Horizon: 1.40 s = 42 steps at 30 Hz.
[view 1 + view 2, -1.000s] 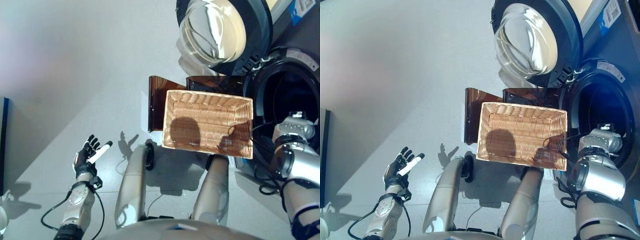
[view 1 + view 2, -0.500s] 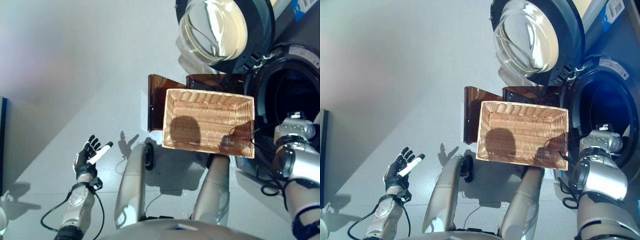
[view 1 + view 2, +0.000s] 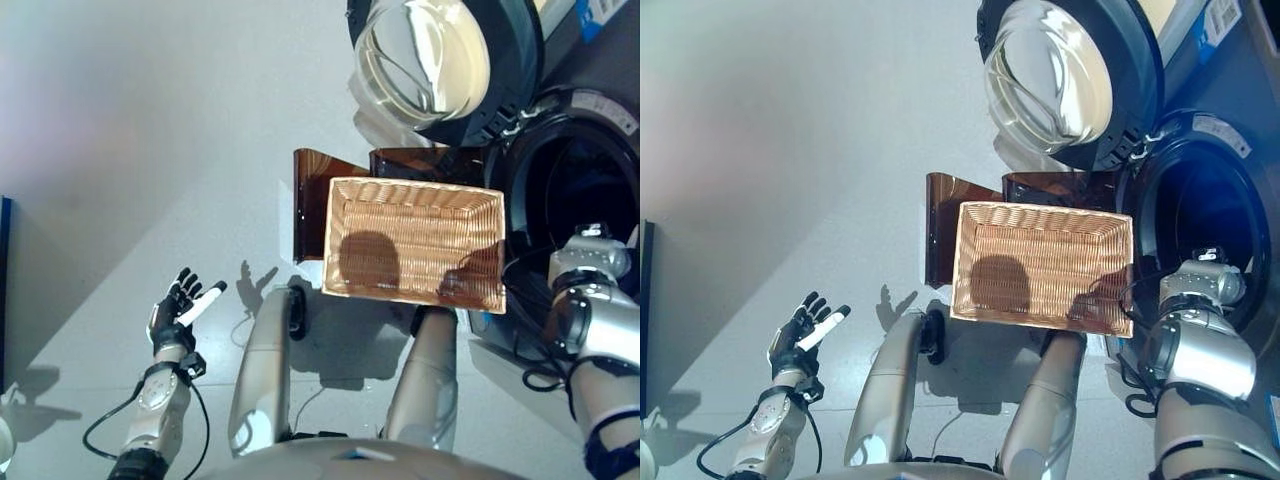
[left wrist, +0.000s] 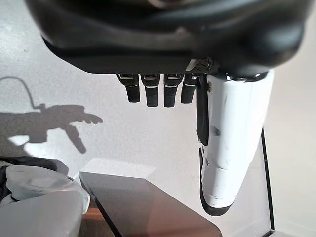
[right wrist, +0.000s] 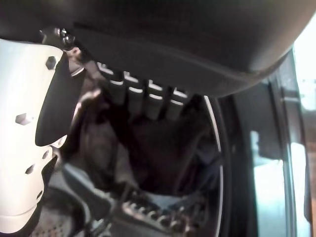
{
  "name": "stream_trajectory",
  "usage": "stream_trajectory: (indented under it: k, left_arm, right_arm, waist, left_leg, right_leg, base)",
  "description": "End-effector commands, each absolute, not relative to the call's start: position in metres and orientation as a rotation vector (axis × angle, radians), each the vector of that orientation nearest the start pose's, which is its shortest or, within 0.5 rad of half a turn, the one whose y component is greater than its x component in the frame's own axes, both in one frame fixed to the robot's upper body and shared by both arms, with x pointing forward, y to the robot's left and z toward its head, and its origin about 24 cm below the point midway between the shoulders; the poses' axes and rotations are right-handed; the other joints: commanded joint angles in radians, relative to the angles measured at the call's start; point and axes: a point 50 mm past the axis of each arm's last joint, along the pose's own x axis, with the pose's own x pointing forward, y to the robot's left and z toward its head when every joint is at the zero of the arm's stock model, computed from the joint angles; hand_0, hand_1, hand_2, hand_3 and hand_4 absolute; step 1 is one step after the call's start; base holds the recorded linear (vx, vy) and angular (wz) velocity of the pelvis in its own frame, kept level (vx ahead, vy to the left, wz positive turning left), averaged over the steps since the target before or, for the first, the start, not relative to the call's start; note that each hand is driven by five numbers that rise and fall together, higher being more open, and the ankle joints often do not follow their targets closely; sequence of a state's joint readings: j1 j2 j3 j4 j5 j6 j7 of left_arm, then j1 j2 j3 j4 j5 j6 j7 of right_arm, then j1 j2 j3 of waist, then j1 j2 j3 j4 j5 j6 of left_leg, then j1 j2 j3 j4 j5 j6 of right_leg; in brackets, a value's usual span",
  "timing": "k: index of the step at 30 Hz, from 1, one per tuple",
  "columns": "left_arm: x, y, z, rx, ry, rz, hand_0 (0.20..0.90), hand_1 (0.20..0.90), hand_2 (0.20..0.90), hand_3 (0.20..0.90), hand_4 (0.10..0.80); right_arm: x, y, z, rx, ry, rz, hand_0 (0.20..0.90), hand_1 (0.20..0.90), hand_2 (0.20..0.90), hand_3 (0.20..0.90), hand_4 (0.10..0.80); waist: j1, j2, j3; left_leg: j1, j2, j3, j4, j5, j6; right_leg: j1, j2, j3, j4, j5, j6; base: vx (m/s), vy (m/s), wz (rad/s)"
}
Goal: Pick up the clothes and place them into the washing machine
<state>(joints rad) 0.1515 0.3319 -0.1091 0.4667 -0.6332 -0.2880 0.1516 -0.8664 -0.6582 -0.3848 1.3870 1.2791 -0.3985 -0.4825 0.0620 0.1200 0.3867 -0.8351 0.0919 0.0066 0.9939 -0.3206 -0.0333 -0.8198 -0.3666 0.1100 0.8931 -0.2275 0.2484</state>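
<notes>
- The washing machine (image 3: 575, 170) stands at about 2 o'clock in the head views, its round opening dark and facing the robot.
- Its door (image 3: 440, 60) is swung open at about 1 o'clock, the glass bowl of the door turned towards the floor (image 3: 150, 130).
- A woven basket (image 3: 415, 243) sits at the centre, just to the 9 o'clock side of the machine's opening; its inside shows only bare weave and shadow.
- The basket rests on a brown see-through stand (image 3: 310, 195), which juts out at the basket's 10 o'clock corner.
- The right hand (image 5: 143, 98) is reached into the machine's opening; in its wrist view the fingers (image 5: 150, 101) are only partly seen, pointing into the drum, and whether they are wide, narrow or holding anything cannot be told.
- The clothes (image 5: 148, 148) lie inside the drum as a dark heap just past those fingers.
- The left hand (image 3: 180, 310) is held out at about 8 o'clock, well apart from the basket, above bare floor, with fingers spread wide and nothing in it.
</notes>
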Motion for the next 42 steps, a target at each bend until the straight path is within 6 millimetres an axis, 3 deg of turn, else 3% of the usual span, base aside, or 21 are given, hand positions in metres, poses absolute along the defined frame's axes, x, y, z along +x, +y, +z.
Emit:
stream_trajectory:
  k: [1,6,11,18,25,34,39,42]
  left_arm:
    - [0.179,0.285,-0.037,-0.138,0.227,0.442,0.900,0.900,0.900,0.900,0.800]
    - [0.181,0.286,-0.038,-0.142,0.228,0.430,0.900,0.900,0.900,0.900,0.800]
    - [0.180,0.284,-0.043,-0.149,0.247,0.418,0.900,0.900,0.900,0.900,0.800]
    - [0.181,0.280,-0.047,-0.136,0.262,0.402,0.900,0.900,0.900,0.900,0.800]
    - [0.182,0.272,-0.051,-0.143,0.276,0.386,0.900,0.900,0.900,0.900,0.800]
    - [0.172,0.267,-0.067,-0.134,0.348,0.418,0.900,0.900,0.900,0.900,0.800]
    - [0.167,0.264,-0.073,-0.135,0.373,0.431,0.900,0.900,0.900,0.900,0.800]
    - [0.162,0.265,-0.078,-0.130,0.400,0.438,0.900,0.900,0.900,0.900,0.800]
  right_arm:
    - [0.299,-0.400,0.106,0.866,-0.232,-1.262,0.900,0.900,0.900,0.900,0.800]
    - [0.307,-0.388,0.096,0.742,-0.158,-1.148,0.900,0.900,0.900,0.900,0.800]
    - [0.310,-0.371,0.072,0.657,-0.053,-1.073,0.900,0.900,0.900,0.900,0.800]
    - [0.301,-0.352,0.035,0.490,0.117,-0.986,0.900,0.900,0.900,0.900,0.800]
    - [0.286,-0.326,-0.006,0.556,0.200,-0.968,0.900,0.900,0.900,0.900,0.800]
    - [0.258,-0.275,-0.060,0.586,0.360,-0.882,0.900,0.900,0.900,0.900,0.800]
    - [0.242,-0.253,-0.077,0.550,0.416,-0.804,0.900,0.900,0.900,0.900,0.800]
    - [0.231,-0.251,-0.085,0.496,0.454,-0.771,0.900,0.900,0.900,0.900,0.800]
  waist:
    - [0.002,-0.050,-0.055]
    - [0.008,-0.076,-0.060]
    - [0.015,-0.099,-0.072]
    - [0.007,-0.126,-0.093]
    - [-0.003,-0.146,-0.134]
    - [-0.023,-0.164,-0.221]
    - [-0.037,-0.171,-0.262]
    - [-0.043,-0.171,-0.286]
  left_leg:
    - [0.085,0.055,-0.062,-0.245,0.166,-0.098]
    - [0.188,0.052,-0.054,-0.412,0.236,-0.107]
    - [0.297,0.053,-0.051,-0.562,0.294,-0.112]
    - [0.425,0.063,-0.041,-0.738,0.372,-0.121]
    - [0.526,0.076,-0.030,-0.850,0.406,-0.121]
    - [0.646,0.087,0.013,-0.994,0.443,-0.124]
    - [0.703,0.094,0.033,-1.043,0.450,-0.126]
    - [0.729,0.096,0.041,-1.059,0.450,-0.127]
  right_leg:
    - [0.085,-0.021,-0.006,-0.129,0.112,-0.065]
    - [0.221,-0.026,-0.070,-0.303,0.176,-0.048]
    - [0.351,-0.033,-0.136,-0.455,0.238,-0.023]
    - [0.495,-0.033,-0.201,-0.635,0.317,-0.009]
    - [0.587,-0.028,-0.236,-0.746,0.354,0.003]
    - [0.663,-0.013,-0.262,-0.854,0.405,0.011]
    - [0.691,-0.005,-0.261,-0.864,0.407,0.013]
    - [0.712,0.002,-0.263,-0.880,0.407,0.013]
  base:
    - [0.000,0.000,0.00]
    - [0.033,-0.033,0.00]
    - [0.069,-0.043,0.03]
    - [0.067,-0.028,0.05]
    - [0.075,-0.013,0.01]
    - [0.084,0.001,-0.09]
    - [0.075,0.003,-0.07]
    - [0.075,-0.007,-0.09]
